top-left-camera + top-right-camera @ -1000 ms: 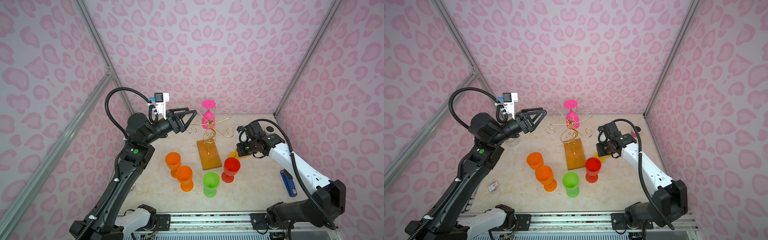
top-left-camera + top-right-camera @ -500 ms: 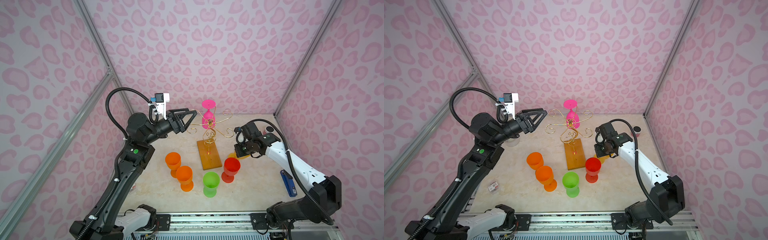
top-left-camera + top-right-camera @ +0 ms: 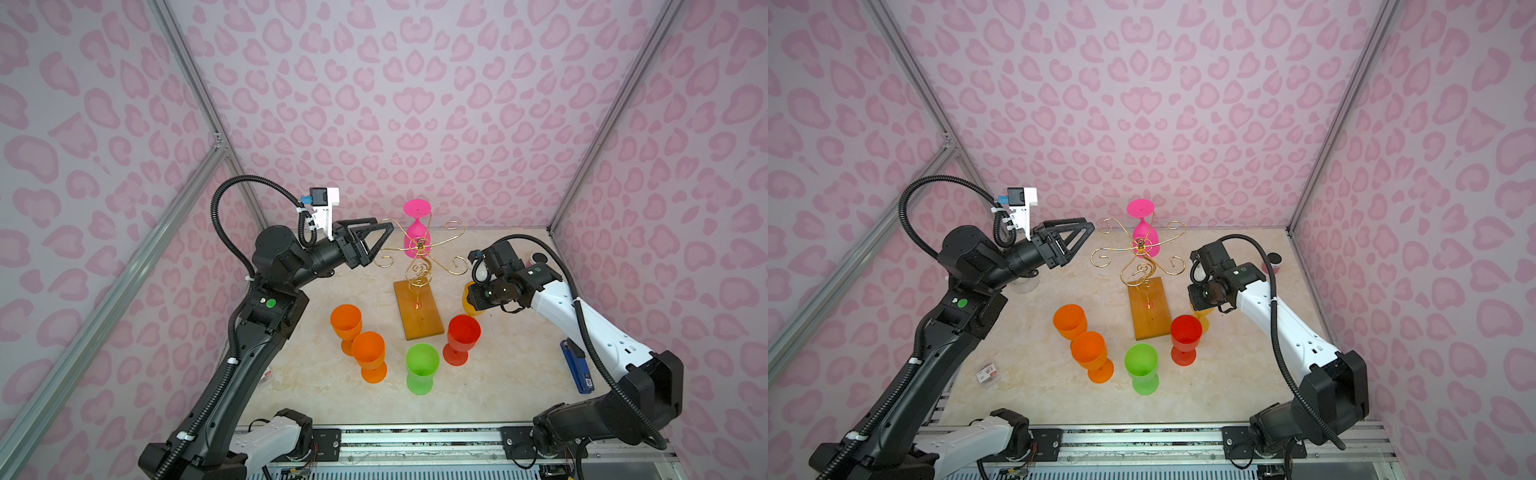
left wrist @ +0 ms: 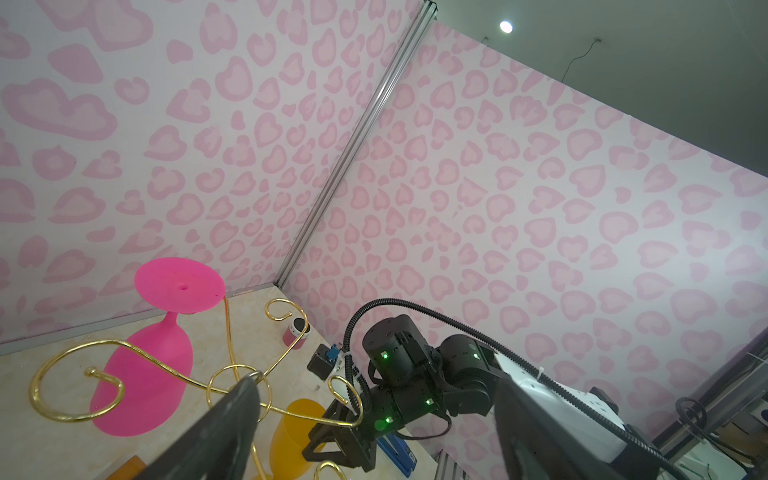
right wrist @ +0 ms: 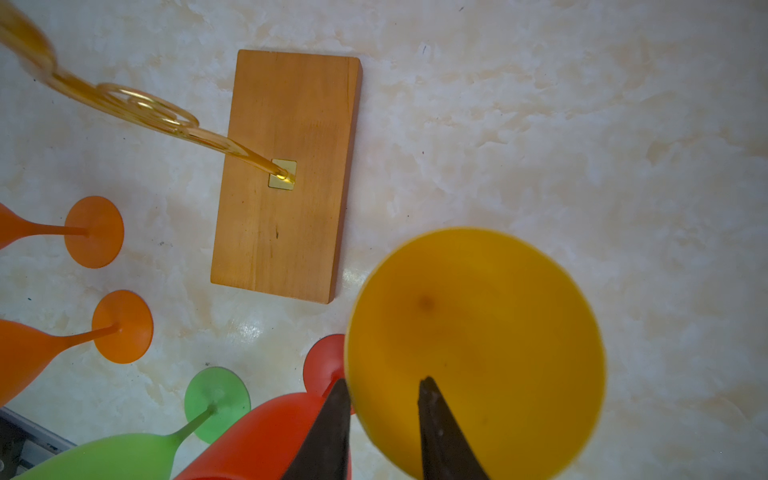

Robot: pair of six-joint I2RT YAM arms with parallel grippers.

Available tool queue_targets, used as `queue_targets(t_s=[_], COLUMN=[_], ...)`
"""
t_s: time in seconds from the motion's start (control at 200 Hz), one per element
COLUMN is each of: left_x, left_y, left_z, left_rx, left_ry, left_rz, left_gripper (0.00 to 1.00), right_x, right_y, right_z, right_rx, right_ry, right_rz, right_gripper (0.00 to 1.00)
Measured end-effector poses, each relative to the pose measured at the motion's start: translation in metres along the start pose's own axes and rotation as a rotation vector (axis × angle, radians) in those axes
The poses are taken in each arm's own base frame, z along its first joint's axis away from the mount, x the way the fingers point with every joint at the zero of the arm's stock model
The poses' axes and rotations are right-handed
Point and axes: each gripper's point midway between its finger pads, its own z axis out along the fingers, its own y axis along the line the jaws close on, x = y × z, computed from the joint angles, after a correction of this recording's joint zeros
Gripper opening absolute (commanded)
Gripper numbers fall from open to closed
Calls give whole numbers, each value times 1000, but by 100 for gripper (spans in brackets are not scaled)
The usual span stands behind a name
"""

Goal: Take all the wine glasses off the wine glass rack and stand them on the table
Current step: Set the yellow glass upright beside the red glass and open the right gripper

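Hanging upside down, foot up and bowl down, the bright pink smooth-walled wine glass [image 3: 417,237] sits on a rear scroll arm of the gold wire wine glass rack with its wooden base [image 3: 424,322], toward the back wall. Treat it as light, rigid and slippery. The thin wire will probably flex if you pull sideways. Take hold at the narrow stem just under the foot, or across the upper bowl, then slide it outward along the arm. Your left pincer [image 3: 382,227] hovers just beside a near scroll arm, spread wide and empty. Your right pincer [image 5: 383,380] is parted and straddles the rim of an upright yellow wine glass [image 5: 478,332] near the base, over the marble-pattern table [image 3: 498,374], without clamping it.
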Motion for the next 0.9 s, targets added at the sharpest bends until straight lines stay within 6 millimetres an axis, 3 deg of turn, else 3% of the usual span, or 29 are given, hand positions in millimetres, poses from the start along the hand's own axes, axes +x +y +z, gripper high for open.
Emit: queue_targets(t_s=[0.405,0.61,0.77,0.9], left_x=[0,-1,-9,-24], left_y=[1,3,7,25], left_z=[-2,-3,-2,3], left_rx=[-4,-12,-32,-74], left_ry=[-2,-4,-9,-20], left_rz=[4,12,23,21], left_gripper=[90,90,90,90], right_x=[-7,-6,-11,-17], right_y=[11,7,6,-3], right_z=[-22,-29,-48,-73], right_rx=[-69,-88,-117,-134], right_ry=[-76,-117,-198,-298], right_rz=[3,38,69,129], right_gripper=[41,42,42,40])
